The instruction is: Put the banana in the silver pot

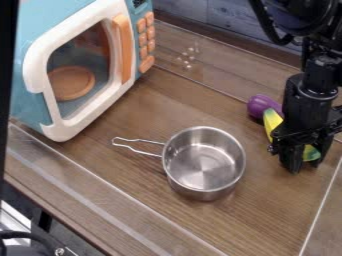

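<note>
The yellow banana [274,123] with its green tip lies on the wooden table at the right, just right of the silver pot [203,162]. My black gripper [303,158] points straight down over the banana's middle, and its fingers are shut on the banana, hiding most of it. The pot stands empty, its wire loop handle [135,146] pointing left.
A purple toy eggplant [259,105] lies right behind the banana, touching it or nearly so. A blue and white toy microwave [80,60] fills the back left. A small clear object [190,58] sits at the back. A transparent rim edges the table.
</note>
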`<state>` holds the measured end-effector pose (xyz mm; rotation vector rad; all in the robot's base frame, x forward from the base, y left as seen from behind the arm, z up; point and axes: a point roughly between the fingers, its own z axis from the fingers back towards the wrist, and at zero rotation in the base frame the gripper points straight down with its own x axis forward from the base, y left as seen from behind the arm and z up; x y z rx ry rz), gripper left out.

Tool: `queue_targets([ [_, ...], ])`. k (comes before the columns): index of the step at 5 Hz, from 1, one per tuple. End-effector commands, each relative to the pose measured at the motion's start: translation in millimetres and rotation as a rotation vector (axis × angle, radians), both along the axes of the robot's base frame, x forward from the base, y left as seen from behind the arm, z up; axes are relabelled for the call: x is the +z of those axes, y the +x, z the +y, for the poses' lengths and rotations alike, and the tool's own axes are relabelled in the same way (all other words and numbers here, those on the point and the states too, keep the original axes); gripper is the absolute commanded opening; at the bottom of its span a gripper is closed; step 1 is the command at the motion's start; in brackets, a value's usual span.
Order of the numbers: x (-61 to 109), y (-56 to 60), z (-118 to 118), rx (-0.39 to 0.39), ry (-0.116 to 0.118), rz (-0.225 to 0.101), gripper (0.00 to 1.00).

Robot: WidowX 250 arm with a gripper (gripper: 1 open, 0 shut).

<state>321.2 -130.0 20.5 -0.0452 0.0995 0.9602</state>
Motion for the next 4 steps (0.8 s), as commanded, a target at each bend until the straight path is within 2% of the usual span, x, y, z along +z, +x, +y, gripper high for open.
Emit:
queue_targets([
  [1,9.5,-1.2,-0.3,-0.004,0.023,-0.006,0.0],
  [4,11.0,-7.8,-0.6,-0.036,0.087,0.037,0.0],
])
